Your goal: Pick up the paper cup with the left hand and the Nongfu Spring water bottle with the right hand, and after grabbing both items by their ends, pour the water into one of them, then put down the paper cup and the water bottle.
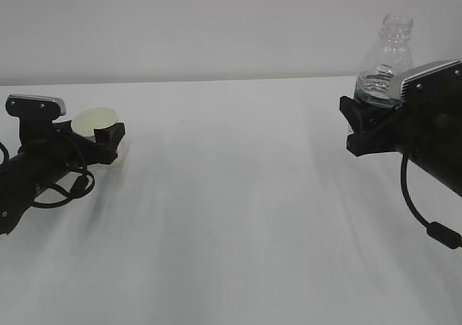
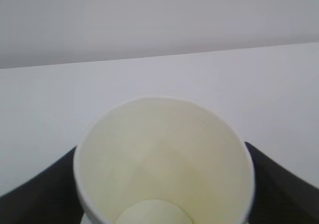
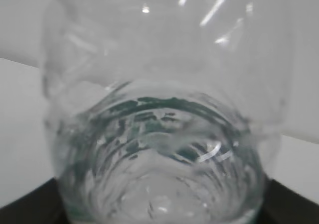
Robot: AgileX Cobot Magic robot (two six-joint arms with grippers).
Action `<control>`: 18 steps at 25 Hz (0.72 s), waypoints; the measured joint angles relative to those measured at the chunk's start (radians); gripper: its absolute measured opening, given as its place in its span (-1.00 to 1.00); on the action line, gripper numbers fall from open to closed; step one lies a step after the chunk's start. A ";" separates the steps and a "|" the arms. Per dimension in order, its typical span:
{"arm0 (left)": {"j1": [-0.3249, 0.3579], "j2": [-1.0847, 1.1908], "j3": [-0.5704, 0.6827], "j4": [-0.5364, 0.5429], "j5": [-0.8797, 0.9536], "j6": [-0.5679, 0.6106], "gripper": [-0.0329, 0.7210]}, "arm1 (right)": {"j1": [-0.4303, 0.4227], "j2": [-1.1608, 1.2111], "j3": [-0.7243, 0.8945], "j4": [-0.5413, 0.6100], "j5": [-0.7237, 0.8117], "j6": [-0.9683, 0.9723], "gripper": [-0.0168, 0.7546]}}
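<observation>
White table (image 1: 238, 217), pale wall behind. Right gripper (image 1: 368, 126) clamped on lower body of bottle (image 1: 386, 65); bottle upright, capless, water (image 3: 159, 184) low inside. Thin clear plastic likely flexes, slick; hold low, firm. Left gripper (image 1: 101, 139) jaws wide around cup (image 1: 94, 121); paper light, crushable, so squeeze gently.

You find no readable text, brand, number or sign in any of the three views. The Nongfu Spring water bottle (image 1: 384, 65) shows only dark green smears through its clear ribbed wall in the right wrist view, no letters. The paper cup (image 2: 164, 164) is plain, inside and rim unmarked.
</observation>
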 joint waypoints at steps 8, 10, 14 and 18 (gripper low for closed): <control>0.000 0.002 0.000 0.000 0.039 0.000 0.79 | 0.000 0.000 0.000 -0.002 0.000 0.004 0.25; 0.000 0.004 0.000 0.000 0.047 0.000 0.79 | 0.000 0.000 0.000 -0.002 0.000 0.004 0.25; 0.000 0.013 0.000 0.000 0.057 0.000 0.79 | 0.000 0.000 0.000 -0.002 0.000 0.004 0.25; 0.000 0.042 0.000 -0.004 0.040 0.000 0.78 | 0.000 0.000 0.000 -0.002 0.000 0.004 0.25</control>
